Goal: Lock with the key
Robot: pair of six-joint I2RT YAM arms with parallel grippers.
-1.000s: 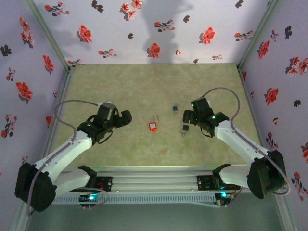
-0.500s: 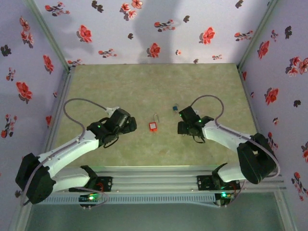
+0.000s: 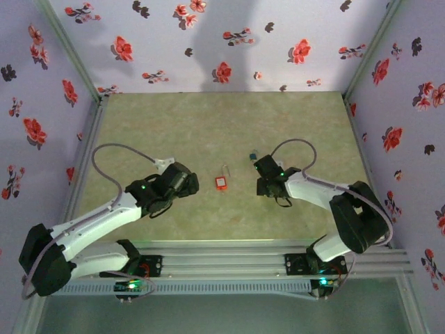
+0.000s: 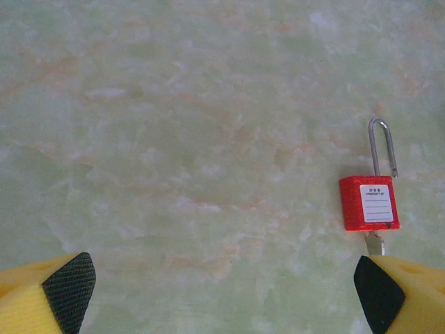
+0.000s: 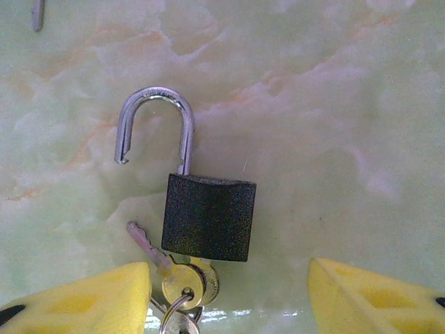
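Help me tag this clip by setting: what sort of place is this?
Likely a robot test booth: floral walls box in a marbled green table, left arm and right arm are bolted to a rail at its edge, and a red lock and black padlock lie there.

A red padlock point(image 4: 351, 203) at the right of the left wrist frame carries a white label point(image 4: 378, 203) with small dark print above ruled lines. The print is too small to read.
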